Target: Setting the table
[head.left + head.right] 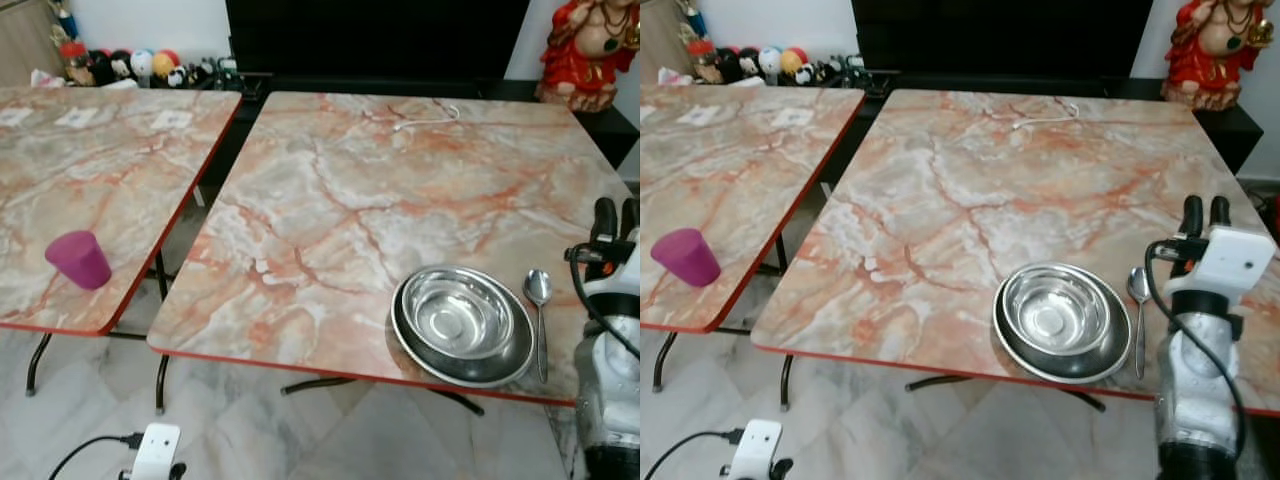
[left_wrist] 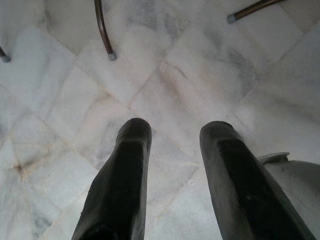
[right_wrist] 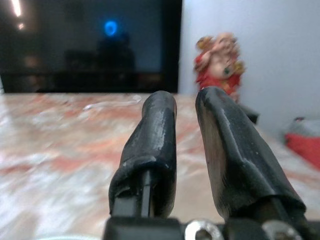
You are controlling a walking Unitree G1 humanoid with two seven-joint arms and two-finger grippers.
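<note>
Nearest: pale grey-veined marble tile floor (image 2: pixel 165 95), with the left gripper (image 2: pixel 172 135) hanging over it, its two blunt black fingers apart and holding nothing; thin dark metal desk legs (image 2: pixel 102 30) stand on the tiles. Right gripper (image 1: pixel 1205 213) raised beside the right edge of the main desk (image 1: pixel 330 200), its matte black fingers parted by a narrow gap, nothing between them, on a silver arm with a white wrist housing and a black cable. Main desk: square top, glossy salmon-and-grey marble pattern, red edge band. Near its front right corner, a round polished steel bowl (image 1: pixel 458 315), shallow and empty, sits nested in a wider steel plate (image 1: pixel 505 365) with a raised rim. Just beside the plate on its right, a steel spoon (image 1: pixel 540 320) lies flat, oval bowl end away from the robot, handle toward the front edge. Left, across a gap, a second desk (image 1: pixel 110 190) of the same pattern carries a magenta plastic cup (image 1: pixel 79 259), tapered, resting near its front edge. Far edge of the main desk: a thin white cord (image 1: pixel 425 117). Beyond: a black cabinet (image 1: pixel 370 40), a red-robed figurine (image 1: pixel 590 50) at right, small round toys (image 1: pixel 140 65) at left.
</note>
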